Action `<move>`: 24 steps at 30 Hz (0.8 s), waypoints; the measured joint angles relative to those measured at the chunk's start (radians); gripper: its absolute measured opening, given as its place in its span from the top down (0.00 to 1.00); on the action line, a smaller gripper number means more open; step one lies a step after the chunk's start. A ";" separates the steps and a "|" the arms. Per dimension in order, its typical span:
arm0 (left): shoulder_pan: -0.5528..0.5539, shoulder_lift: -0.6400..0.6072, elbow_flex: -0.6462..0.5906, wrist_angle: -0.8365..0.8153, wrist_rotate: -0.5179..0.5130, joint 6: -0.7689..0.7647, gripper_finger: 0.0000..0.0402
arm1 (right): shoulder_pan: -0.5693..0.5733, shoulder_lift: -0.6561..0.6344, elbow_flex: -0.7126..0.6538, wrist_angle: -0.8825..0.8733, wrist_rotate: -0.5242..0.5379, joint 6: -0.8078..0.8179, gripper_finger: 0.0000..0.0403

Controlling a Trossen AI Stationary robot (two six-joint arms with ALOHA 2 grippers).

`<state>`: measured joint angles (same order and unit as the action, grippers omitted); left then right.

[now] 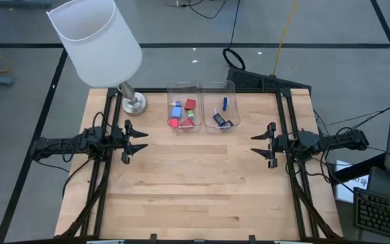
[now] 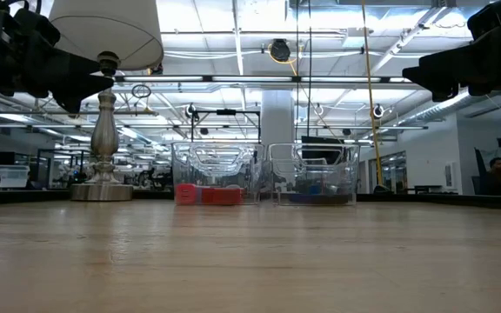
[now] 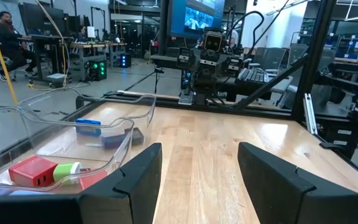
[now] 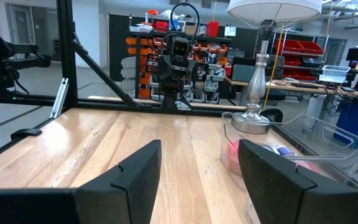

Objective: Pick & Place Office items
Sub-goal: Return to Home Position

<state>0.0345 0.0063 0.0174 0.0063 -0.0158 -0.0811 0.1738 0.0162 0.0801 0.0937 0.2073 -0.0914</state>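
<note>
1. In the left clear bin (image 1: 181,91), red pieces (image 1: 190,104), a light blue piece (image 1: 177,110) and a green piece (image 1: 190,115) lie clustered.
2. In the right clear bin (image 1: 212,91) lie a blue stick (image 1: 225,103), a dark blue piece (image 1: 218,119) and a black piece (image 1: 227,124).

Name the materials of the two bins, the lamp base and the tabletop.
Left bin and right bin: clear glossy plastic, see-through with glints. Lamp base: probably polished metal, silvery and reflective. Tabletop: pale wood, visible planks and grain, satin finish.

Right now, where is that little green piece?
In the high view, the green piece lies among red pieces inside the left clear bin, which stands between the lamp's base and the other clear bin.
</note>
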 joint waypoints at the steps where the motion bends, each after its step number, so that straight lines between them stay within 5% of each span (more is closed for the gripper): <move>1: 0.000 0.000 0.000 0.000 0.000 -0.001 0.47 | 0.000 0.000 0.000 0.000 0.000 0.000 0.48; 24: 0.000 0.000 -0.005 0.037 -0.008 0.099 0.47 | 0.000 0.000 0.000 0.000 0.000 0.000 0.48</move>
<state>0.0341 0.0063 0.0124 0.0429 -0.0238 0.0182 0.1738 0.0162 0.0803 0.0937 0.2073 -0.0914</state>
